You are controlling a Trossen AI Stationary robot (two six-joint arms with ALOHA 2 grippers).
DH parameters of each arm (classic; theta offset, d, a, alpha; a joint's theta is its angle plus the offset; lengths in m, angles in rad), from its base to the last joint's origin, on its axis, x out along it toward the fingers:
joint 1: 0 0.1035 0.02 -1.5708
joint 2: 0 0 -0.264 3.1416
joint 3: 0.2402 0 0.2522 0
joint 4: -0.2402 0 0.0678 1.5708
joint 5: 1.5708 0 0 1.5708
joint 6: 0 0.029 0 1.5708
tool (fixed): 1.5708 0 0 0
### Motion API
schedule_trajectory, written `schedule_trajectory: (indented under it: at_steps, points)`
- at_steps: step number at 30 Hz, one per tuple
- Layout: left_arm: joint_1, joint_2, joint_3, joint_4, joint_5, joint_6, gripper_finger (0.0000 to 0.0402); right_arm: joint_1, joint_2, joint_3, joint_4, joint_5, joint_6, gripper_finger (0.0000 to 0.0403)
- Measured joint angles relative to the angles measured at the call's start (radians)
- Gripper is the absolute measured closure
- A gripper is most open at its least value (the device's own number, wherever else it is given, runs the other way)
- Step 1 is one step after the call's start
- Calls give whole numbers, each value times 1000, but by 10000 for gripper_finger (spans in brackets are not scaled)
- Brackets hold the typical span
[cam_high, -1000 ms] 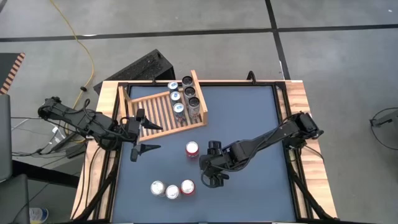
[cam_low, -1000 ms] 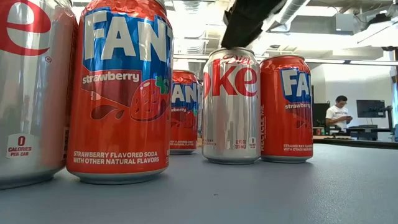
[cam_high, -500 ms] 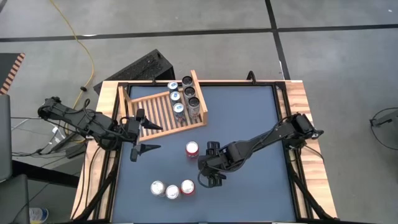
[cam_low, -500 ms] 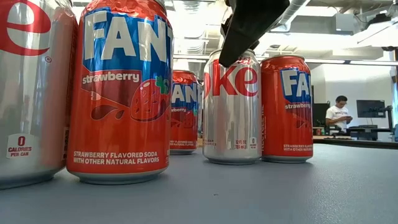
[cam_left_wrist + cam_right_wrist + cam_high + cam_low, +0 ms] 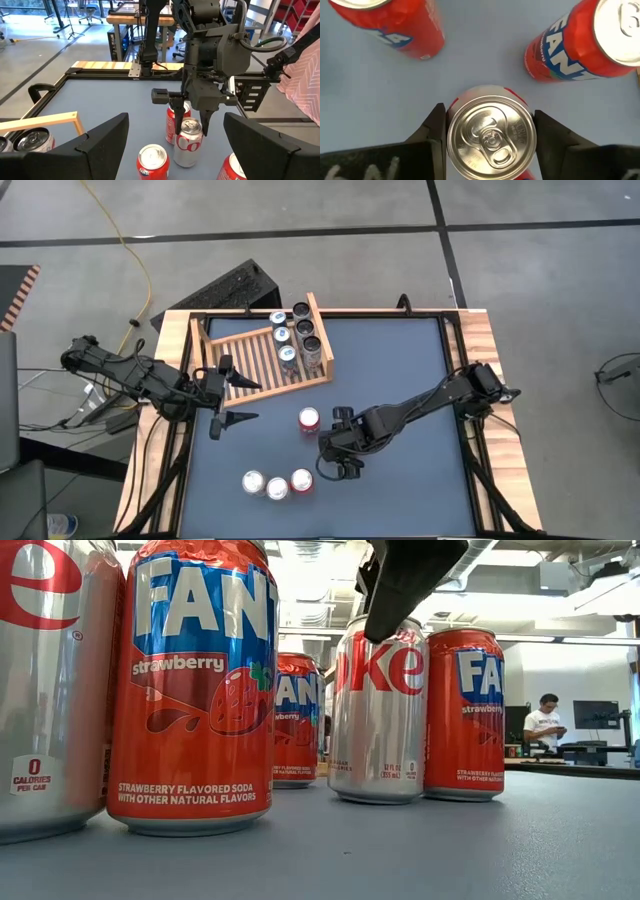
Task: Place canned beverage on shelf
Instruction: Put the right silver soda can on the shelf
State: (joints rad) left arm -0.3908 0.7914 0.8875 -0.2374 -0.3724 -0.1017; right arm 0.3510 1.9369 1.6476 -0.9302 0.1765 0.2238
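A silver Diet Coke can [image 5: 189, 145] stands on the blue table between my right gripper's [image 5: 490, 125] two fingers, and that gripper is shut on it. In the high view the right gripper [image 5: 336, 467] hides this can. The light-wood slatted shelf [image 5: 262, 352] lies at the far left and holds several cans [image 5: 300, 335] at its right end. My left gripper [image 5: 228, 395] waits open beside the shelf's near side, close to the table's left edge. My right gripper pinches the Diet Coke can's upper wall [image 5: 190, 134], just under the rim, between its two fingers [image 5: 436, 127], one on each opposite side. The fingers come from above and point steeply down. The can's base [image 5: 378, 796] is on the table.
A red Fanta can [image 5: 309, 420] stands just beyond the held can. A row of three cans [image 5: 277, 487] stands toward the near edge to its left. A black ridged box [image 5: 235, 285] sits off the far left corner. A person [image 5: 545, 725] is far behind.
My right gripper has tipped further downward over the Diet Coke can, and its fingers have come down beside the can's top and taken hold. The can has shifted a little on the table and stays standing.
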Motion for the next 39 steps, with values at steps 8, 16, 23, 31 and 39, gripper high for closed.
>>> schedule_trajectory:
  at_steps: [8,16,23,31,39]
  points:
    - [0,-2,0,-12,-2,0,85,-35,4,84,-69,10,-96,224]
    - [0,-52,0,-71,-21,-38,85,-83,3,91,-57,84,-183,223]
    - [0,-120,0,-154,-31,-82,85,-148,-13,92,-75,81,-258,223]
    - [1,-137,0,-241,-91,-122,86,-235,-112,96,-51,48,-310,223]
    - [1,-124,0,-265,-102,-128,86,-292,-170,96,105,29,-404,223]
